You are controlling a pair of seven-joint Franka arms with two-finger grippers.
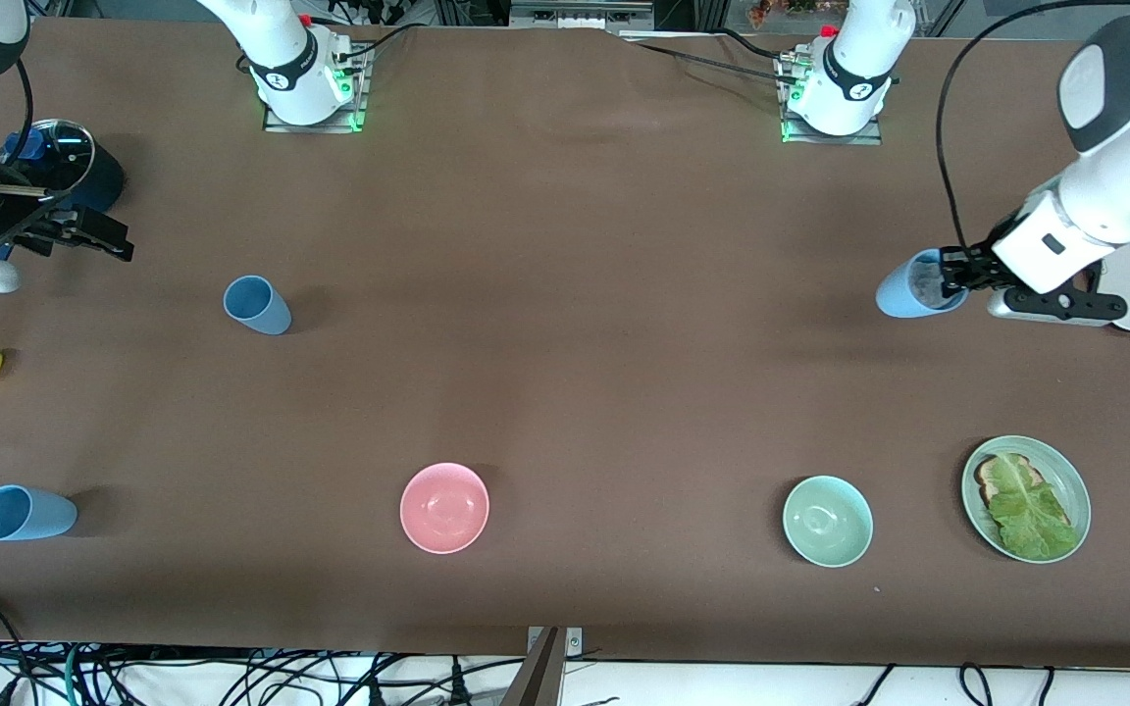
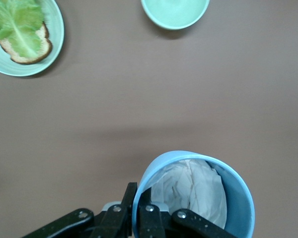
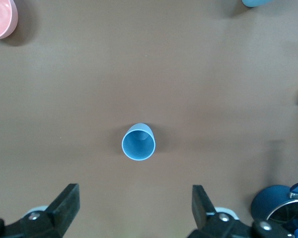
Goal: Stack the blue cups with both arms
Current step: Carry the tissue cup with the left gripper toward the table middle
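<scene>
The left claw (image 1: 952, 275) is clamped on the rim of a blue cup (image 1: 908, 288) with crumpled white paper (image 2: 191, 191) inside, held over the left arm's end of the brown worktop (image 1: 565, 392). The right claw (image 3: 134, 208) hangs with its fingers wide apart above a second blue cup (image 3: 138, 142) standing upright below it, while a third blue cup (image 1: 24, 513) sits well apart from both claws at the right arm's end. No readable brand, label or writing shows on the cups, the pink bowl (image 1: 444, 507) or the green bowl (image 1: 827, 521).
</scene>
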